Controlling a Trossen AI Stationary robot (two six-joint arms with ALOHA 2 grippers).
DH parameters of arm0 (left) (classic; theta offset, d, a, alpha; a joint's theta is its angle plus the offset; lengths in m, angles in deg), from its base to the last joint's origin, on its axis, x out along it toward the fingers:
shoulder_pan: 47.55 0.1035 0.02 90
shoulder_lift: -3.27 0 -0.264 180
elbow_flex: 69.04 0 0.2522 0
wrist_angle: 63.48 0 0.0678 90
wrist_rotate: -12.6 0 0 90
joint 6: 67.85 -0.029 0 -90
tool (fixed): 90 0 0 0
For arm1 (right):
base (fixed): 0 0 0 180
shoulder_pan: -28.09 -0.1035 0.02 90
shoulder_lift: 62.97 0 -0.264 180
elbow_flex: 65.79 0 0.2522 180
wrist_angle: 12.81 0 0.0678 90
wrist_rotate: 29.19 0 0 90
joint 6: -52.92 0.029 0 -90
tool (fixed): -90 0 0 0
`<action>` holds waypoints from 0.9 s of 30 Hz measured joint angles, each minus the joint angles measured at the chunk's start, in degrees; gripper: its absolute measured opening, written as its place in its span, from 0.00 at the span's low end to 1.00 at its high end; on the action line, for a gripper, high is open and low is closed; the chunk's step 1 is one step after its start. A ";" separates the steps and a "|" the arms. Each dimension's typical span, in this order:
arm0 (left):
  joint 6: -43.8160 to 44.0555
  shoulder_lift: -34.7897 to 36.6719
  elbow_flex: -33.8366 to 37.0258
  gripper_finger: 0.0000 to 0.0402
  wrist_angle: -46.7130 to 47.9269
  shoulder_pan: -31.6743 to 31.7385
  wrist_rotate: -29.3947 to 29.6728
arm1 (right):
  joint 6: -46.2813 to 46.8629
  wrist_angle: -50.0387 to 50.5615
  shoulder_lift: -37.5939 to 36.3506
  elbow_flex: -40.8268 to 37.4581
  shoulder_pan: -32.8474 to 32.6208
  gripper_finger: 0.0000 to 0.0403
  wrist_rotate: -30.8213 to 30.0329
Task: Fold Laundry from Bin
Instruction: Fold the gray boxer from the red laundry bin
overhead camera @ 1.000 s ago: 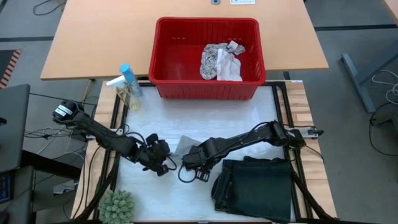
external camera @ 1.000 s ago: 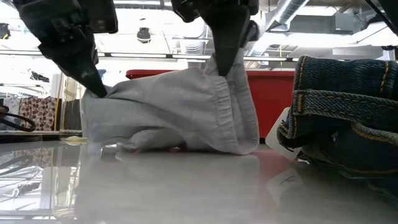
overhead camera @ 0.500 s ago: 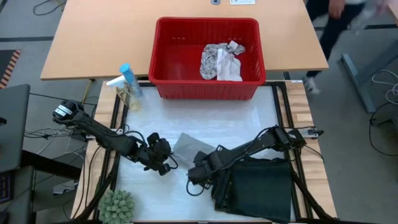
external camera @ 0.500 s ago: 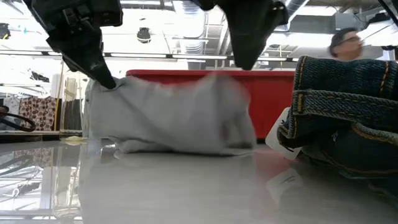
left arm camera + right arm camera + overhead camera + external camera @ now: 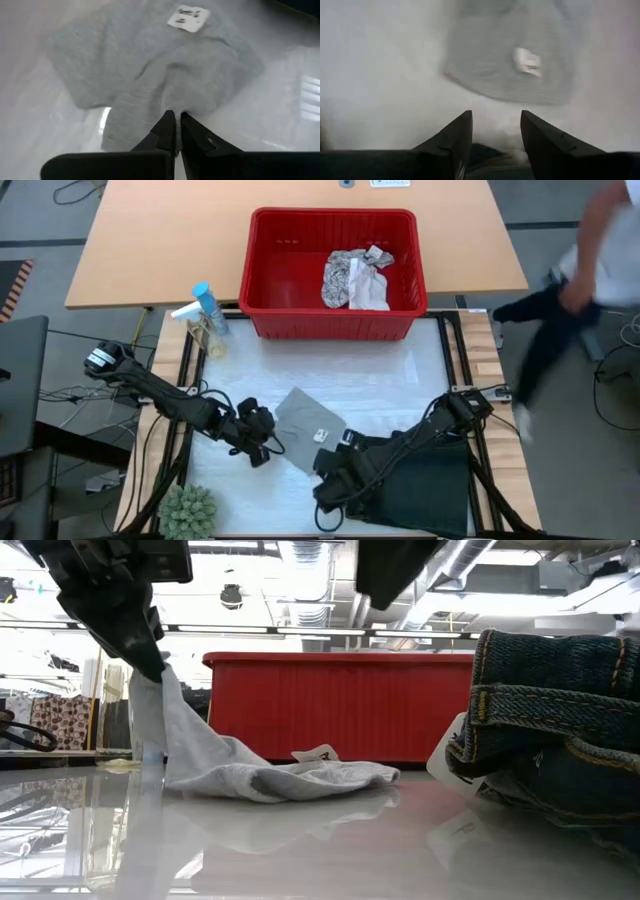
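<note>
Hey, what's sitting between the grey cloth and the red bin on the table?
Nothing: in the high view, only bare white tabletop lies between the grey cloth and the red bin. The low view agrees.

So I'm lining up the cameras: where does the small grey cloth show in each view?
High: grey cloth at table centre, below the red bin.
Low: lower left, in front of the bin.
Left wrist: upper middle.
Right wrist: top.
Shared landmark: its white tag.
</note>
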State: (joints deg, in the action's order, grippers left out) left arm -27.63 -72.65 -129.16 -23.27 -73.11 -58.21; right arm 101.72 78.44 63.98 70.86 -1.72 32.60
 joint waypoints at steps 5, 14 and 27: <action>-0.11 -0.02 0.00 0.00 1.18 -0.07 -0.70 | 1.54 -1.87 -0.04 -4.56 3.31 0.34 -2.59; -0.06 0.56 0.00 0.00 4.45 -0.31 -0.96 | -8.15 -26.14 -7.30 -24.68 9.86 0.05 9.97; 0.17 0.61 0.00 0.00 2.57 -0.31 -0.46 | -9.87 -62.16 -22.79 -55.52 20.47 0.04 26.41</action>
State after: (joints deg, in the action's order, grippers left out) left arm -27.46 -72.03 -129.17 -20.71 -73.42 -58.67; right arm 91.85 16.29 41.20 15.34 18.75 59.01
